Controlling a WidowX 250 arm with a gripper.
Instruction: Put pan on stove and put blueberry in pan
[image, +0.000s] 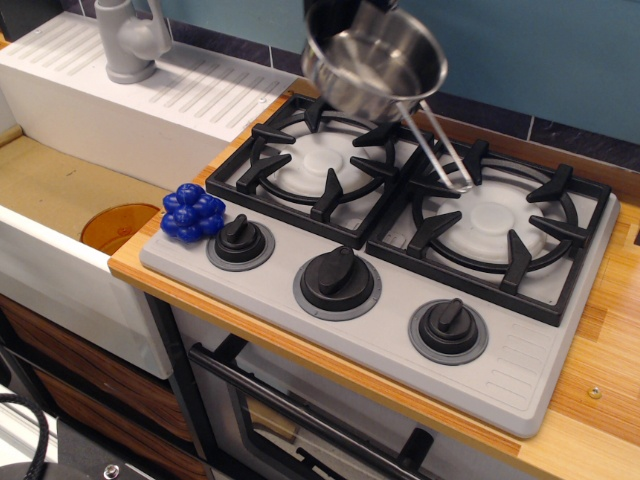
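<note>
The shiny steel pan (375, 62) hangs tilted in the air over the back edge of the left burner (320, 160). Its thin wire handle (440, 150) slopes down and to the right, ending above the left part of the right burner. My dark gripper (336, 18) shows only partly at the top edge, shut on the pan's far rim. The grey stove (520, 370) lies below with both black grates bare. The deep-blue blueberry (193, 213) rests on the stove's front left corner, beside the left knob (240, 242) and well apart from the gripper.
A white sink unit with a ribbed drainboard (170, 85) and a grey faucet (130, 40) stands to the left, an orange drain disc (115, 225) in its basin. A wooden counter (600, 400) surrounds the stove. The blue tiled wall rises behind.
</note>
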